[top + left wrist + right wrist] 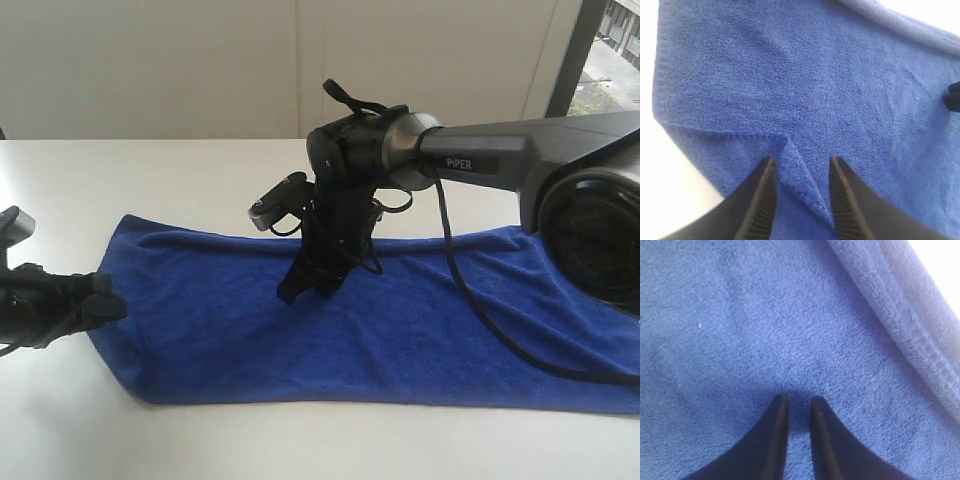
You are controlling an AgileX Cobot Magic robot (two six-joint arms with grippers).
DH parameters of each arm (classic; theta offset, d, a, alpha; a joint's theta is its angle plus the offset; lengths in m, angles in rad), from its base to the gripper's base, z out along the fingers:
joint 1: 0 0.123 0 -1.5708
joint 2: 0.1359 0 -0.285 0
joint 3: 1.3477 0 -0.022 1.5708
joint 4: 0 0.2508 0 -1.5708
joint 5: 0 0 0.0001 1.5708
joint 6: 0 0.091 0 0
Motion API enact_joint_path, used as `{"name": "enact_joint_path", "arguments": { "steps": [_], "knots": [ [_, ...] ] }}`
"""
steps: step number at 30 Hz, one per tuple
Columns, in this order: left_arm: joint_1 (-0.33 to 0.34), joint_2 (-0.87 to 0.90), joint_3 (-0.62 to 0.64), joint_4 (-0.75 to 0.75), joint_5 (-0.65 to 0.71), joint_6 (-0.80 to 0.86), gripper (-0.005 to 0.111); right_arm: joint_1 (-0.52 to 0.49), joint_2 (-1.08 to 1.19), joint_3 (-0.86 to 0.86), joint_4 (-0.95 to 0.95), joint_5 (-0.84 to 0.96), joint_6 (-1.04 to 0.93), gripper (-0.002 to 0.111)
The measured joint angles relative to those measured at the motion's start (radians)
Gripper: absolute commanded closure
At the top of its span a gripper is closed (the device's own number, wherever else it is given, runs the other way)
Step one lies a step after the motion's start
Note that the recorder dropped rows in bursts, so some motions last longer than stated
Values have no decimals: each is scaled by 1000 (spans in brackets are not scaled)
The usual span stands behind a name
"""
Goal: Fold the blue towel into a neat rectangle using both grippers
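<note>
The blue towel (450, 310) lies as a long flat band across the white table (150, 170). My left gripper (115, 308) sits low at the towel's left end. In the left wrist view this gripper (801, 162) is open, and a turned-over corner flap (802, 172) lies between its fingers without being pinched. My right gripper (300, 293) points down onto the towel's middle, near the far edge. In the right wrist view its tips (799, 400) stand a narrow gap apart on the pile (765, 315), with plain towel showing between them. The stitched towel hem (910, 335) runs beside it.
The right arm's thick body (590, 200) hangs over the towel's right end, and its black cable (480, 310) trails over the cloth. A wall and a window frame (570, 60) lie behind the table. Bare white table surrounds the towel.
</note>
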Motion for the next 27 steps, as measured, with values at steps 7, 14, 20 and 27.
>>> {"name": "enact_joint_path", "arguments": {
  "steps": [7, 14, 20, 27],
  "knots": [
    [0, 52, 0, -9, 2, -33, 65, 0, 0, 0, 0, -8, -2, 91],
    [0, 97, 0, -90, -53, 7, 65, 0, 0, 0, 0, -8, -2, 91],
    [0, 113, 0, -118, -58, 26, 65, 0, 0, 0, 0, -10, -2, 91],
    [0, 174, -2, -200, -153, 69, 65, 0, 0, 0, 0, -10, -2, 91]
  ]
}}
